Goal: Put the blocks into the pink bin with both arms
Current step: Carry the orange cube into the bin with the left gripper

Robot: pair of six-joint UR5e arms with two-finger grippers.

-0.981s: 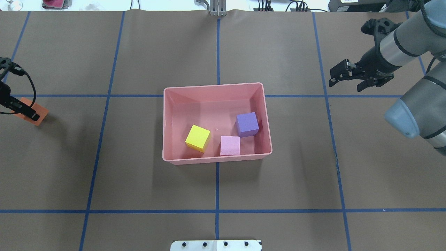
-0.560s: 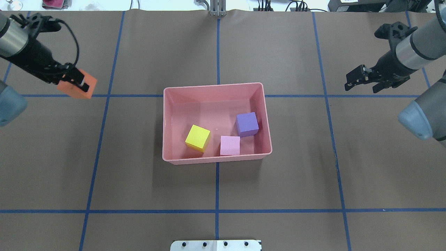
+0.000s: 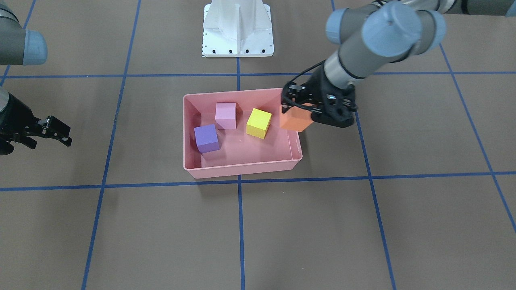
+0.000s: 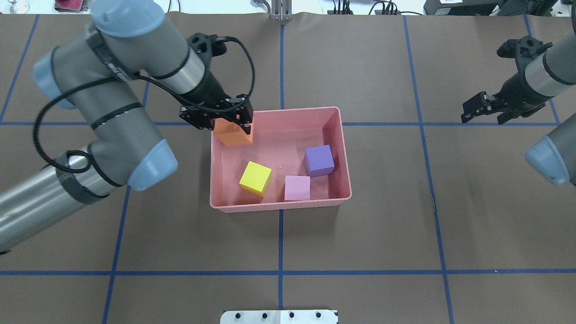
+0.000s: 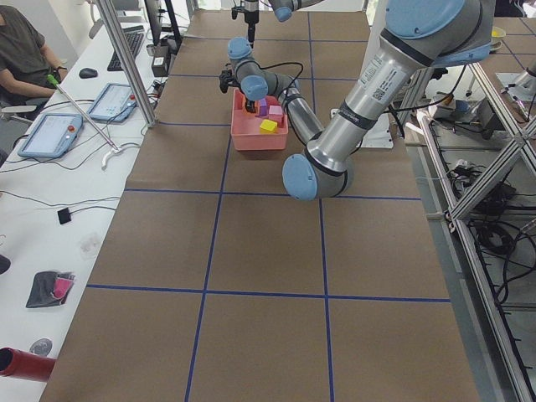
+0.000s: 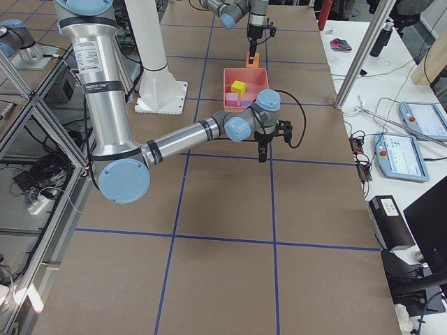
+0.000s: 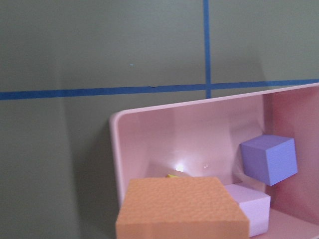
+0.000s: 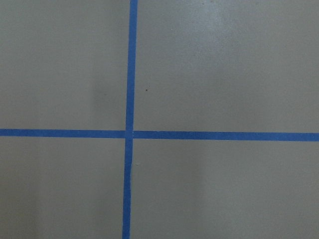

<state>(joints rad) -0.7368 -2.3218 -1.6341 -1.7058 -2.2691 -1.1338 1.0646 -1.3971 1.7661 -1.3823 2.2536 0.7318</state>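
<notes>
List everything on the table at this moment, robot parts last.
pink bin: one, salmon pink, table centre.
yellow block: one, yellow, on the bin floor.
light pink block: one, light pink, on the bin floor beside the yellow one.
purple block: one, purple, in the bin near its right wall.
orange block: one, orange, held over the bin's far-left corner.
table: one, brown with blue tape grid.
pedestal base: one, white, robot's edge.
left gripper: one, black, shut on the orange block.
right gripper: one, black, open, empty, right of the bin.
</notes>
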